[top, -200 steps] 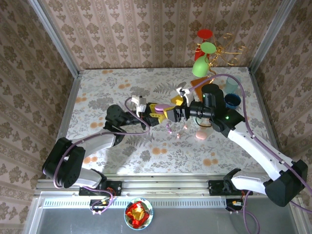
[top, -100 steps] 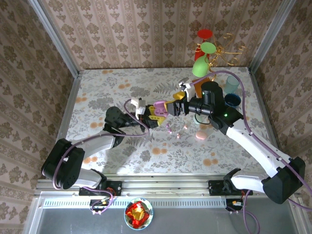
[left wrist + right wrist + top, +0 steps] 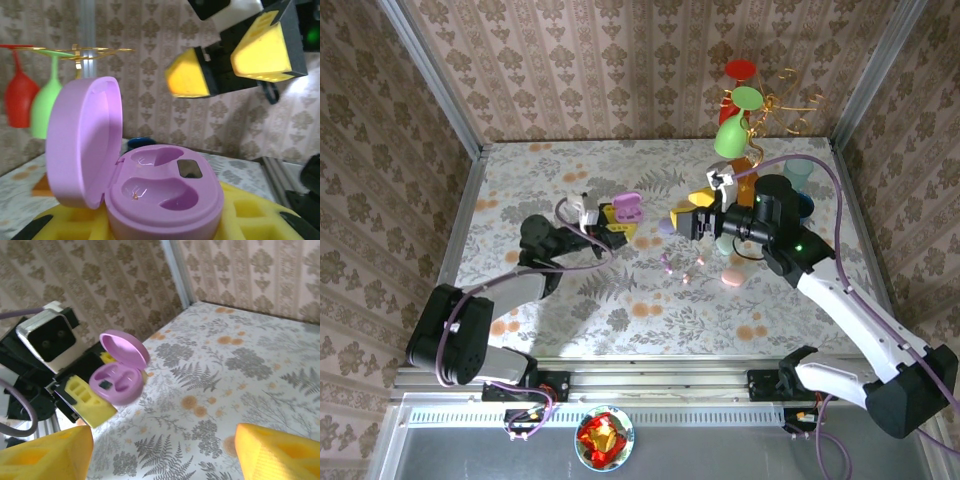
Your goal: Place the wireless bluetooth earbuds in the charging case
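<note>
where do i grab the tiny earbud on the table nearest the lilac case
Pinch the earbud across its body, coming straight down with the open right gripper: it lies on the flat table, too tiny to show a stem.

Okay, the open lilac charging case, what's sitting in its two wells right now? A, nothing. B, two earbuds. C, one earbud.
A: in the left wrist view the lilac charging case has its lid up, and both wells are bare.
</note>
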`<state>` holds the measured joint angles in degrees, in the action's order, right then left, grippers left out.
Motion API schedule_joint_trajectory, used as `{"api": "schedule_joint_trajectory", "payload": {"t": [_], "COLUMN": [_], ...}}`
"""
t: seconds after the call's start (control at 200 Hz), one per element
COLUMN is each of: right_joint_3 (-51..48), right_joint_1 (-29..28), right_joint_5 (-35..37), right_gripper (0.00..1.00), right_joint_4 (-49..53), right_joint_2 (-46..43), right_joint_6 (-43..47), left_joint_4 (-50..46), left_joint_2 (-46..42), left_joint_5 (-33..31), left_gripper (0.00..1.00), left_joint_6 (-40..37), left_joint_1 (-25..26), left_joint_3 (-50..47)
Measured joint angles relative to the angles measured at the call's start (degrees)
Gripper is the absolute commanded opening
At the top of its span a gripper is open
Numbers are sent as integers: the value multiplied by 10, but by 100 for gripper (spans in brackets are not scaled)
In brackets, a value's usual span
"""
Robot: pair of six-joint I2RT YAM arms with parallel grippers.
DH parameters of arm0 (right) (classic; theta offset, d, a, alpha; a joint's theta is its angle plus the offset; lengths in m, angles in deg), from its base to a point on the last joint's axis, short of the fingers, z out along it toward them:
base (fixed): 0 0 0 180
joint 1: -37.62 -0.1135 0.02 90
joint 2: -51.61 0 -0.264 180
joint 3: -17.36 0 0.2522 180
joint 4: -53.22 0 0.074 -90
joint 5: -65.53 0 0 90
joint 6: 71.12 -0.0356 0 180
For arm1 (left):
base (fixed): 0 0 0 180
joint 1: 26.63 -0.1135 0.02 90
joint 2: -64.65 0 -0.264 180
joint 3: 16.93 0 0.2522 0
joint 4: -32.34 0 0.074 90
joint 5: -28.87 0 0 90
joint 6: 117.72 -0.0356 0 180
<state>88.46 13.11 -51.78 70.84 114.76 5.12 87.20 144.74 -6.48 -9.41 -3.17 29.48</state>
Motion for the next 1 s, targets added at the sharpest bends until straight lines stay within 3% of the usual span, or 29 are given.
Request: {"api": "schedule_joint_trajectory", "payload": {"t": [0.325,0.52,1.0], "right_joint_3": [4,2,1], "right_joint_1": [6,-40,-97], "right_joint_5": [94,163,200], "right_gripper": [70,70,65], "right_joint_4": [58,98,131], "right_joint_2": [81,148,314], "right_joint_6": [-109,-125,-199], "left_joint_4": [-21,-16,16], "left_joint_2": [3,3,3], "left_joint_5": [-70,-115,-103], "left_gripper": [25,25,25], "left_joint_6": [-59,-109,-151], "left_joint_1": [-54,-61,-87], "left_joint_3": [8,-17,-65]}}
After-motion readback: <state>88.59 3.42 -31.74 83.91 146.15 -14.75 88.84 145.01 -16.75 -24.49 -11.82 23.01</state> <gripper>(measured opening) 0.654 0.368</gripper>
